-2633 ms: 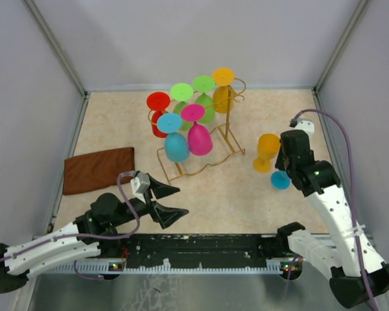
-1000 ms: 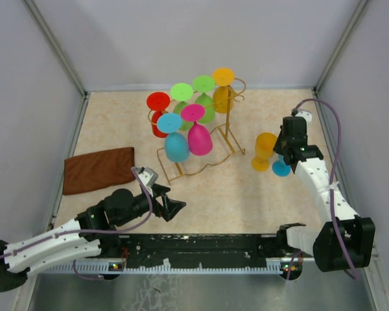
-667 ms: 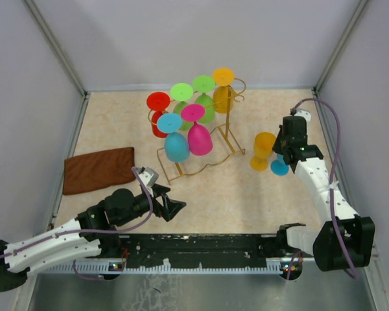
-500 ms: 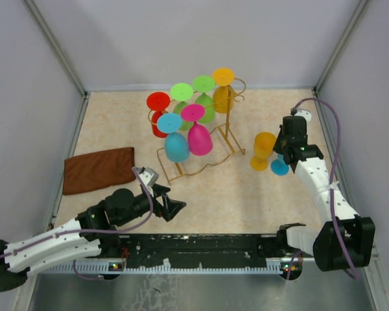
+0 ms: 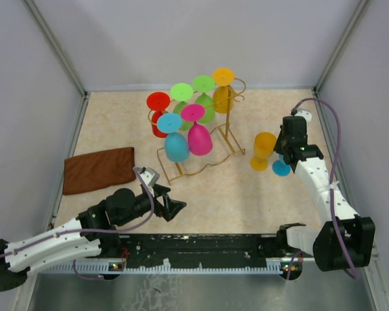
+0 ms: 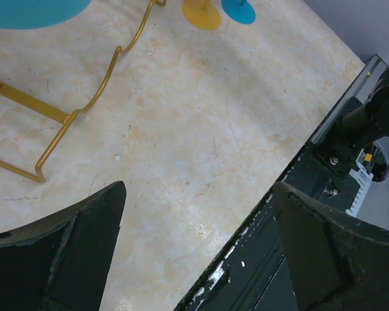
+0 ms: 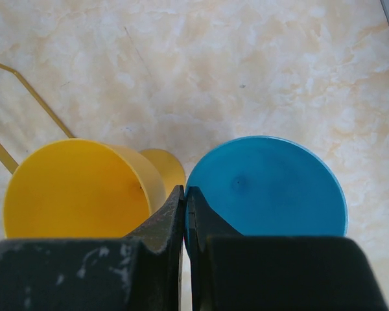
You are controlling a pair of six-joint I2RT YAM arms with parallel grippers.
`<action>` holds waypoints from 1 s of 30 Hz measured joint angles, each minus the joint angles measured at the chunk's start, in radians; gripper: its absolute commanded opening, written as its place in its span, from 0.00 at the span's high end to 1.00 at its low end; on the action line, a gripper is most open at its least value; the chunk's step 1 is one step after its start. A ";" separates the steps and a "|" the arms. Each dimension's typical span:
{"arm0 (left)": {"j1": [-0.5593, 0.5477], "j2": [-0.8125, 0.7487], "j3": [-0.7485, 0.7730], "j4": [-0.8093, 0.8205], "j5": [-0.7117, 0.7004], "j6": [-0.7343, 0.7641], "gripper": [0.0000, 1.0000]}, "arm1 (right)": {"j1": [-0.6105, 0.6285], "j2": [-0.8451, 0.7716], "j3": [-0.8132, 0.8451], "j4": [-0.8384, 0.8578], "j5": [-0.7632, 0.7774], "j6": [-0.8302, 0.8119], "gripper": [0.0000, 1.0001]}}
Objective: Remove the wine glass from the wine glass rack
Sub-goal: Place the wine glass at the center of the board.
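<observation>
The gold wine glass rack (image 5: 228, 133) stands at the back middle, with several coloured wine glasses hanging upside down from its rails, among them a cyan one (image 5: 175, 144) and a magenta one (image 5: 198, 137). To its right a yellow glass (image 5: 264, 148) and a blue glass (image 5: 281, 168) stand on the table, off the rack. My right gripper (image 7: 185, 191) is shut, its tips pinching the left rim of the blue glass's bowl, one inside it and one outside. My left gripper (image 6: 198, 188) hangs open and empty near the front edge.
A brown cloth (image 5: 98, 169) lies at the left. The rack's wavy base wire (image 6: 84, 107) runs close ahead of the left gripper. A black rail (image 5: 207, 245) lines the near table edge, and grey walls close in the back and sides.
Since the oldest frame the right arm has swung farther back and the blue glass sits closer to the yellow one. The left gripper turned slightly. Over the last second nothing visibly moves.
</observation>
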 measured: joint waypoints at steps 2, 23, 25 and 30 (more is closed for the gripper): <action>0.000 0.000 0.000 0.000 -0.002 0.000 0.00 | 0.000 0.000 0.000 0.000 -0.003 0.000 0.98; 0.002 0.003 0.009 -0.026 -0.043 0.003 0.00 | 0.000 -0.002 0.013 -0.034 -0.044 0.000 0.90; 0.002 0.001 0.013 -0.028 -0.043 0.003 0.00 | 0.000 -0.002 0.013 -0.037 -0.045 0.000 0.88; 0.002 -0.008 0.017 -0.041 -0.043 0.003 0.00 | 0.000 -0.008 0.013 -0.049 -0.045 -0.001 0.88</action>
